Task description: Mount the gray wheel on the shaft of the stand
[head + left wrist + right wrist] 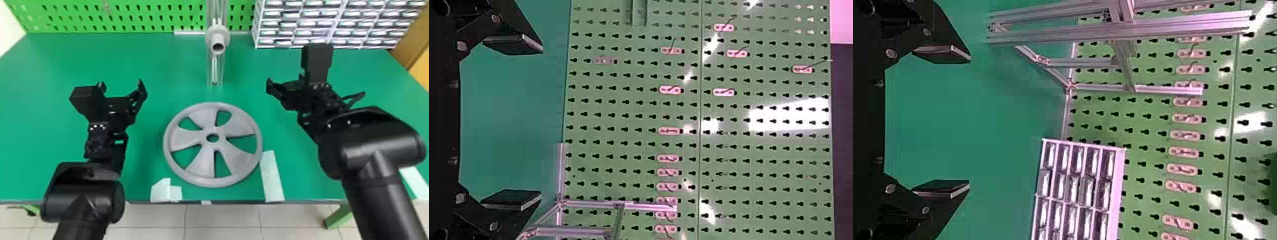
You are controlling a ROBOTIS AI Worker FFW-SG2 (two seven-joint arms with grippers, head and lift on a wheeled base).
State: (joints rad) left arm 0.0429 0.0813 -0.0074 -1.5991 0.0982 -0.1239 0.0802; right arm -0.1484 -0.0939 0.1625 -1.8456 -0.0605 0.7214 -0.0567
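Near the tabletop's (48,140) front edge, the gray wheel (199,169) awaits lifting. Left hand (541,121) and right hand (970,121), spread, should next grip it.

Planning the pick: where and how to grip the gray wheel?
Rim, I'd say, left gripper from the left, right gripper from the right. The gray wheel lies flat; openings just inside the rim should admit a finger, leaving the center hole free for the shaft.

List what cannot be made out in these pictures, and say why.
- Head view: the underside of the gray wheel, hidden by its upper face.
- Head view: the top of the stand, cut off by the upper edge.
- Head view: the details of the drawer cabinet, too small.
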